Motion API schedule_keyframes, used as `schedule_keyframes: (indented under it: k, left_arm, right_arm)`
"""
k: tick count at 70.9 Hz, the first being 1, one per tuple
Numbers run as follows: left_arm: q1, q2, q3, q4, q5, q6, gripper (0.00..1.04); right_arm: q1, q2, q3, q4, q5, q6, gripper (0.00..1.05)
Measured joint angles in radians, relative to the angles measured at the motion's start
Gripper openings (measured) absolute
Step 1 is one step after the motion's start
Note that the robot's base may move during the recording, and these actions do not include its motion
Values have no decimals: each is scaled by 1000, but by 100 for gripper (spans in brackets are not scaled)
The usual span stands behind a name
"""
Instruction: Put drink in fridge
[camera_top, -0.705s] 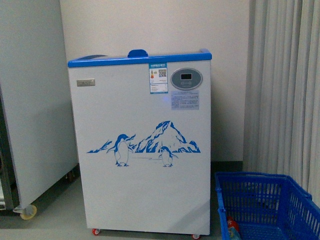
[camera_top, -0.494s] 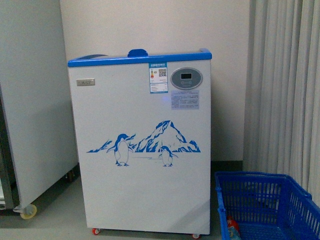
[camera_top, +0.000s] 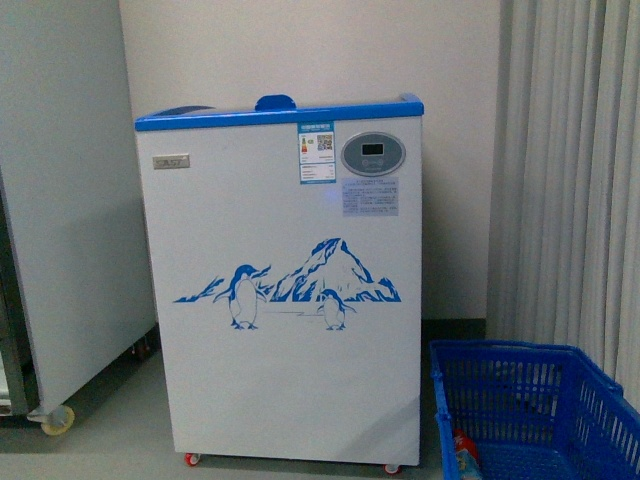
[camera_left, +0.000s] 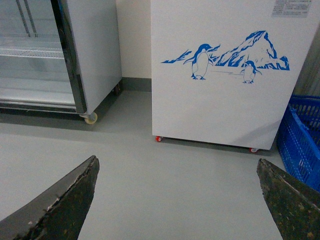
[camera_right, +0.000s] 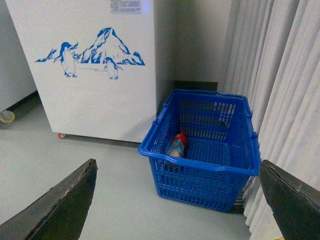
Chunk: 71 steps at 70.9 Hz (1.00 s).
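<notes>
The fridge (camera_top: 290, 300) is a white chest freezer with a blue top rim, a penguin-and-mountain decal and an oval grey display panel; it stands straight ahead and also shows in the left wrist view (camera_left: 225, 95) and the right wrist view (camera_right: 100, 95). The drink (camera_right: 177, 145), a bottle with a red cap, lies inside a blue plastic basket (camera_right: 200, 165) on the floor to the fridge's right; its top peeks out in the front view (camera_top: 465, 452). My left gripper (camera_left: 177, 187) hangs open over bare floor. My right gripper (camera_right: 177, 192) is open, short of the basket.
A taller grey-white cabinet on castors (camera_top: 60, 200) stands left of the fridge, its glass-door side facing the left wrist camera (camera_left: 37, 55). Pale curtains (camera_top: 570, 170) hang on the right behind the basket (camera_top: 525, 410). Grey floor (camera_left: 150, 175) lies between me and the fridge.
The front view has shifted very slightly; the fridge and basket sit a touch higher in the picture. Nothing was taken hold of or moved.
</notes>
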Motion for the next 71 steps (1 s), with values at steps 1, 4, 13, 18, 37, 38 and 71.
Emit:
schedule_keyframes:
  k: [1, 4, 13, 18, 37, 38, 71]
  left_arm:
    - [0, 0, 0, 0, 0, 0, 97]
    - [0, 0, 0, 0, 0, 0, 97]
    - [0, 0, 0, 0, 0, 0, 97]
    - [0, 0, 0, 0, 0, 0, 97]
    - [0, 0, 0, 0, 0, 0, 97]
    - [0, 0, 0, 0, 0, 0, 97]
    - [0, 0, 0, 0, 0, 0, 97]
  right_arm:
    - [0, 0, 0, 0, 0, 0, 97]
    - [0, 0, 0, 0, 0, 0, 97]
    - [0, 0, 0, 0, 0, 0, 97]
    - [0, 0, 0, 0, 0, 0, 97]
    - [0, 0, 0, 0, 0, 0, 97]
    - [0, 0, 0, 0, 0, 0, 97]
    - [0, 0, 0, 0, 0, 0, 97]
